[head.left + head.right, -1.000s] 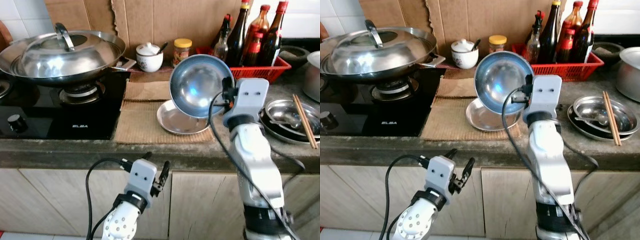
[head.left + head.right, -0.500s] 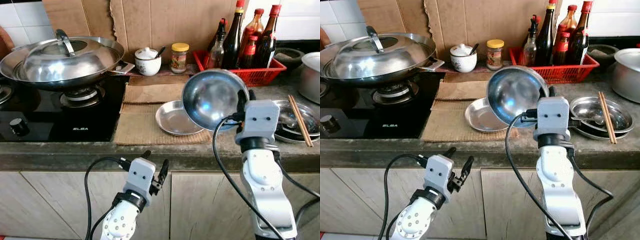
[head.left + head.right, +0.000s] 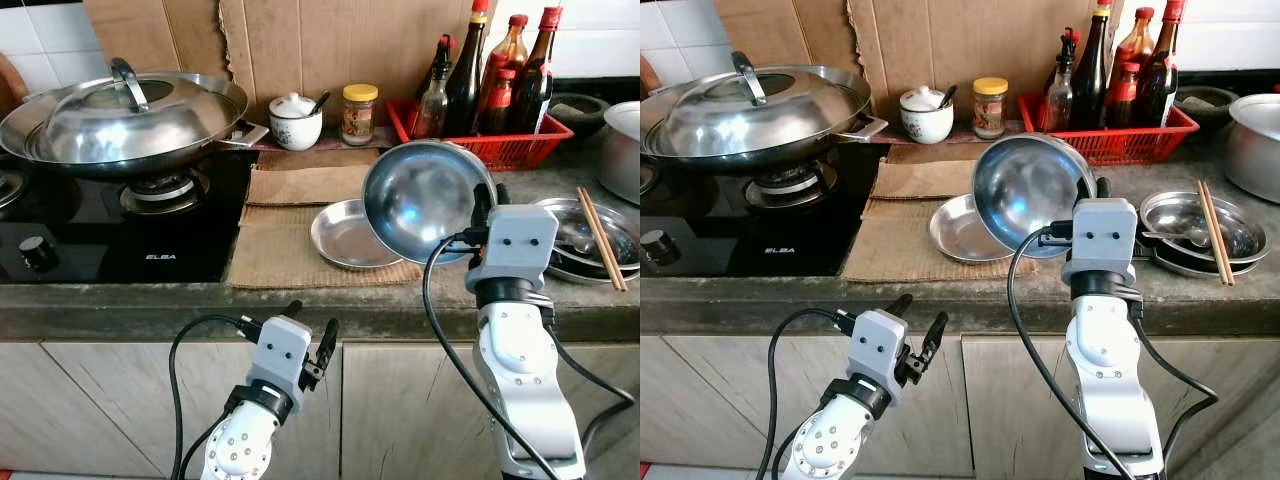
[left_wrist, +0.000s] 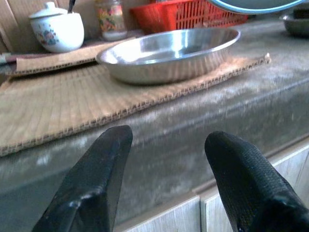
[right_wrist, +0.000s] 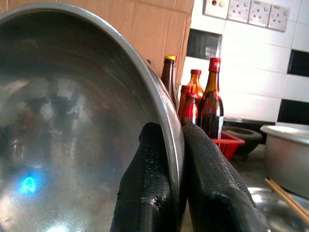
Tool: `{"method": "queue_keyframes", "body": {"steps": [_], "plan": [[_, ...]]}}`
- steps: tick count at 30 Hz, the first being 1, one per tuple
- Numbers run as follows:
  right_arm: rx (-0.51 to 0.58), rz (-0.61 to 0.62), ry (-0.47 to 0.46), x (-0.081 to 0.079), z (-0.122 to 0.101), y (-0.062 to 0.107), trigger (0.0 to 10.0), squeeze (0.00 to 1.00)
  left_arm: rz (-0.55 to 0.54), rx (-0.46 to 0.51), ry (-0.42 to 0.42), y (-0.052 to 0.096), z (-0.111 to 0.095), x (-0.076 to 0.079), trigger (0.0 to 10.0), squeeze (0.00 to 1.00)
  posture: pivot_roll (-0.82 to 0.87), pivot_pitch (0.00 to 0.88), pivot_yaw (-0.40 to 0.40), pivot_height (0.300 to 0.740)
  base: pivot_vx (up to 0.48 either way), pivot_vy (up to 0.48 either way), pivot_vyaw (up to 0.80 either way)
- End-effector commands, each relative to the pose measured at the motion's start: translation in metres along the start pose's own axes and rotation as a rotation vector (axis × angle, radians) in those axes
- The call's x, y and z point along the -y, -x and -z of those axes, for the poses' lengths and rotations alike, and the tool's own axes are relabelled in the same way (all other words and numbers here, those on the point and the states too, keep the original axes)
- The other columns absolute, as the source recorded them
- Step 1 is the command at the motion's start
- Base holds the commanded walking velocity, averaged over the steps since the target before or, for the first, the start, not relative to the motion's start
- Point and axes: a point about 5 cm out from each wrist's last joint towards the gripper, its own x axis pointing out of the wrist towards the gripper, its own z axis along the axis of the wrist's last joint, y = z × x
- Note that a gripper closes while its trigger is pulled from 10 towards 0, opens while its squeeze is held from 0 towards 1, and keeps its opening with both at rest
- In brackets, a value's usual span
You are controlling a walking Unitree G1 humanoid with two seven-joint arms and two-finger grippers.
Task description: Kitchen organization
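Right gripper (image 5: 176, 188): my fingers pinch the rim of the steel bowl (image 3: 425, 200), one inside, one outside.
Bowl: held tilted on edge above the counter (image 3: 330, 305), between the shallow steel dish (image 3: 352, 237) on the cardboard mat (image 3: 290, 245) and the plates with chopsticks (image 3: 603, 238).
Left gripper (image 4: 166, 181): low before the counter edge, my fingers apart and holding nothing.

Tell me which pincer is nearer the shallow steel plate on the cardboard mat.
Right. The right pincer holds a steel bowl just above the shallow steel plate, at its right edge. The left pincer hangs open about level with the counter edge, in front of it.
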Motion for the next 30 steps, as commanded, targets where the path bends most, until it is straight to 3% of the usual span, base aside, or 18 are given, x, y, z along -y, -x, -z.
{"method": "queue_keyframes", "body": {"steps": [1,30], "plan": [[0.046,-0.005,-0.021,-0.002,-0.009,-0.001,10.0,0.0,-0.001,0.01,-0.002,0.001,-0.002,-0.001,10.0,0.0,-0.04,0.005,0.017,0.74,-0.292,0.0,0.0],[-0.015,-0.099,-0.107,-0.01,-0.002,0.011,10.0,0.0,0.001,0.008,0.001,0.001,-0.001,0.0,10.0,0.0,-0.04,0.007,0.016,0.74,-0.322,0.0,0.0]]}}
